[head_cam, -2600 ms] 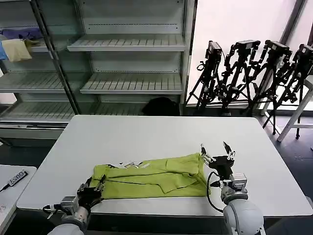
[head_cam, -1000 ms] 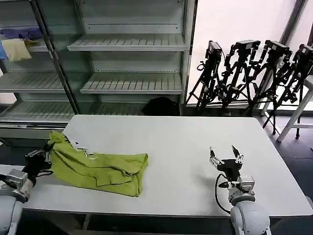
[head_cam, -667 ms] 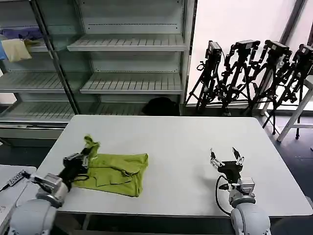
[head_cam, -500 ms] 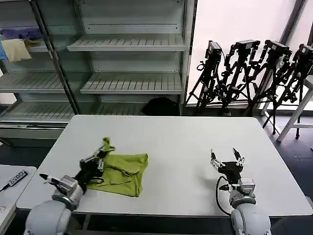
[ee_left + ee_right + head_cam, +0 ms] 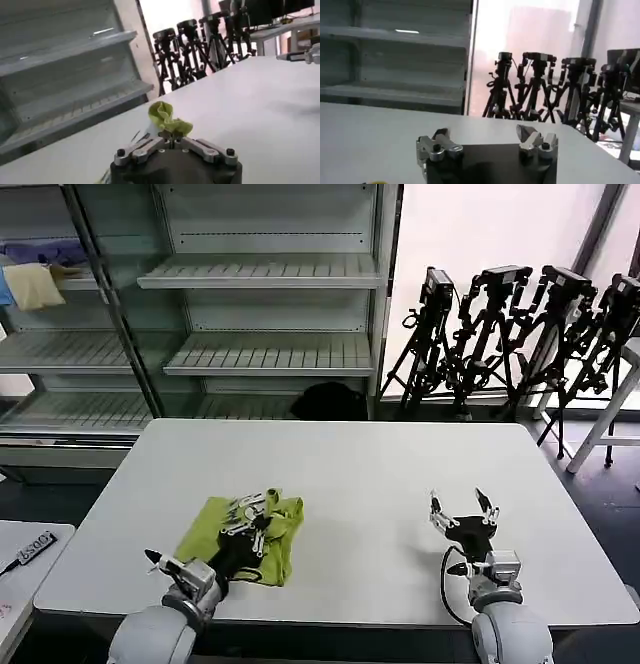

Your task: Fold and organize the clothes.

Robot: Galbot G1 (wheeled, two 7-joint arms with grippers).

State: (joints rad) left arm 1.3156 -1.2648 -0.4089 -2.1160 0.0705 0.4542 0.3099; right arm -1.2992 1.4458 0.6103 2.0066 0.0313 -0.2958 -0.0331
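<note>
Shirt: your T-shirt (image 5: 235, 536) lies on the near left part of the table (image 5: 360, 474), folded over into a small green bundle.
Left gripper: your left gripper (image 5: 250, 519) is over the bundle, near its right edge. It pinches a little bunch of green cloth (image 5: 169, 120) between its fingers.
Right gripper: your right gripper (image 5: 462, 509) waits on the near right, well apart from the shirt. Its fingers are spread wide and hold nothing.
How it feels: I think the shirt is light, soft and floppy. It will sag and slide, not break.
Where to hold: pinch an edge or a corner, not the thick middle, so the layers do not come apart.
Watch out: pull slowly, or the fold may slip open.
</note>
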